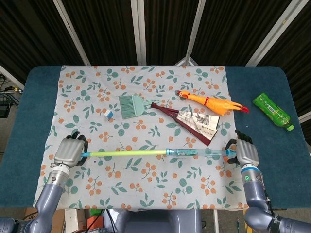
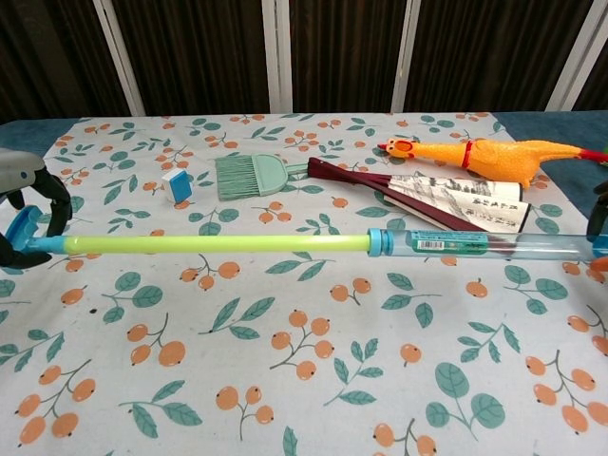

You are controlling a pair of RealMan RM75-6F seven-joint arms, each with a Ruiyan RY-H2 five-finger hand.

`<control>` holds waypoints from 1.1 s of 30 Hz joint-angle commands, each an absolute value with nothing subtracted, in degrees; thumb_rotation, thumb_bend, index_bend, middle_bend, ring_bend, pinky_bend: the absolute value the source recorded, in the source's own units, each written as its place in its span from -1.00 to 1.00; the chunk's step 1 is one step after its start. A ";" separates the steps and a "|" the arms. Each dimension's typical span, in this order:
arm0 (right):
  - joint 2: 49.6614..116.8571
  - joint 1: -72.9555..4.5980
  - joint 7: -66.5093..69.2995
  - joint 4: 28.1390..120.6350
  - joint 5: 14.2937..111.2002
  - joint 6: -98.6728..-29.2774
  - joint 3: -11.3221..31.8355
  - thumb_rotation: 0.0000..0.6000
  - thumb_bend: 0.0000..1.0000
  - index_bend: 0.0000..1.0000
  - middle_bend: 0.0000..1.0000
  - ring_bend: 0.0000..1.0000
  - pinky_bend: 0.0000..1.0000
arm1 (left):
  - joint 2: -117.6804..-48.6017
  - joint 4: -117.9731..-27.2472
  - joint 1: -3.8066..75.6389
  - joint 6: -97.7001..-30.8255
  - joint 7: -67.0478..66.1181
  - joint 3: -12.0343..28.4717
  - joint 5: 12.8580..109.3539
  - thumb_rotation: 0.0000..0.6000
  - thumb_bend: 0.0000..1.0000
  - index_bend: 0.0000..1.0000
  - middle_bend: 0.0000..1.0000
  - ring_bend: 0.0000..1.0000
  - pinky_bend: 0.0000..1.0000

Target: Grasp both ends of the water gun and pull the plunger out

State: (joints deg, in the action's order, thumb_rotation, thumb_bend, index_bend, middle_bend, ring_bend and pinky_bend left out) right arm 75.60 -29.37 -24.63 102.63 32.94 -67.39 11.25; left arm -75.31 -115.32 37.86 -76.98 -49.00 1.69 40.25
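Note:
The water gun is held level above the cloth, stretched out long. Its clear blue barrel [image 1: 197,153] [image 2: 475,244] runs to the right, and the yellow-green plunger rod [image 1: 129,153] [image 2: 214,244] reaches out to the left. My left hand [image 1: 66,152] [image 2: 27,214] grips the blue plunger handle at the left end. My right hand [image 1: 245,152] [image 2: 600,211] holds the barrel's far end with the blue nozzle; it is mostly cut off in the chest view.
Behind the gun on the floral cloth [image 1: 146,184] lie a folded fan [image 1: 187,121], a rubber chicken [image 1: 211,103], a small green brush [image 1: 130,105] and a blue-white eraser [image 1: 108,114]. A green bottle [image 1: 273,111] lies on the blue table at the far right.

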 commanded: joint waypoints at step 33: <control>62.06 -23.16 -16.05 109.90 49.39 -63.60 3.83 1.00 -0.37 -1.00 -1.00 -1.00 -1.00 | -63.49 -115.76 26.39 -78.29 -23.90 -7.15 72.02 1.00 -0.59 -0.84 -0.97 -1.00 -0.85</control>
